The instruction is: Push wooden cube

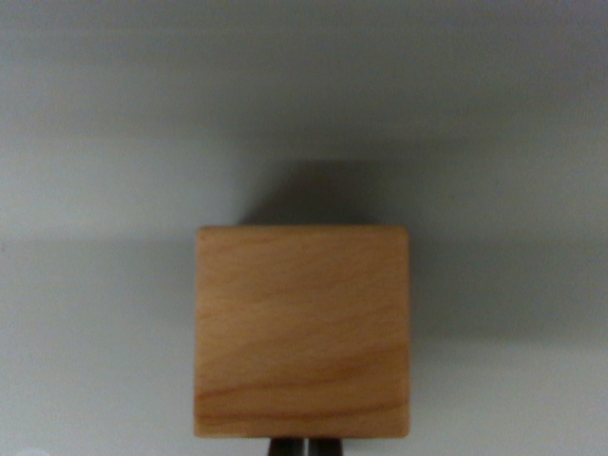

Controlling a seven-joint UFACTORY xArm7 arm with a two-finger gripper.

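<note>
The light-brown square wooden cube sits on the plain grey surface at centre-bottom of the wrist view, with the dark gripper fingertips pressed together right behind it, probably for pushing it forward

wrist view | looks down, close over wooden cube | single view
</note>
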